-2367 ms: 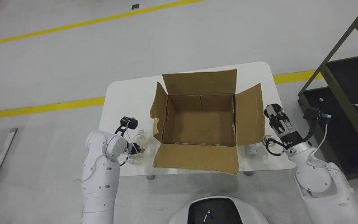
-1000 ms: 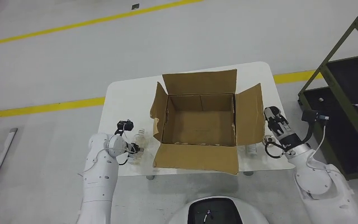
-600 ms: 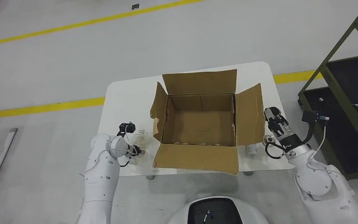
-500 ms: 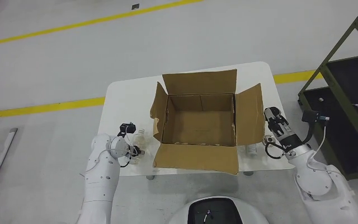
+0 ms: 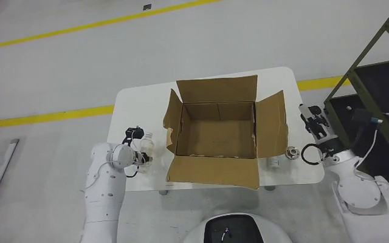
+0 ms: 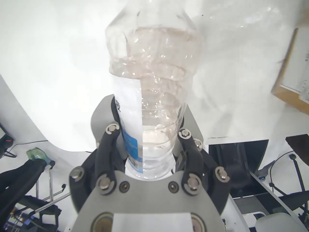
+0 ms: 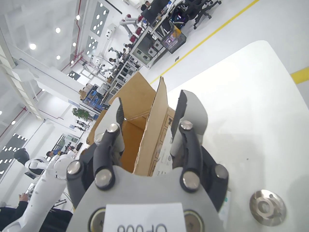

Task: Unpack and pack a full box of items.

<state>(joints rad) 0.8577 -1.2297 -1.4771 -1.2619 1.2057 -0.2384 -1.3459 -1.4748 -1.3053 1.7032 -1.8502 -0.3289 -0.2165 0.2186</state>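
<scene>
An open, empty-looking cardboard box (image 5: 213, 130) stands in the middle of the white table (image 5: 140, 103), all flaps spread. My left gripper (image 6: 148, 121) is shut on the lower body of a clear water bottle (image 6: 152, 73), partly filled. In the top view that bottle (image 5: 145, 144) is at the table's left side, just left of the box, held by the left gripper (image 5: 137, 149). My right gripper (image 7: 150, 105) is open with nothing between its fingers. It hangs by the table's right edge (image 5: 313, 118), beyond the box's right flap (image 7: 154, 121).
A small bottle (image 5: 275, 161) lies near the box's front right corner, with a round metal piece (image 5: 290, 152) (image 7: 267, 205) beside it. A dark green rack (image 5: 364, 91) stands close to the right arm. Bare tabletop lies behind the box and at the far left.
The left gripper has closed in on the bottle beside the box and now holds it. The right gripper has drawn back from the box's right flap toward the table's right edge.
</scene>
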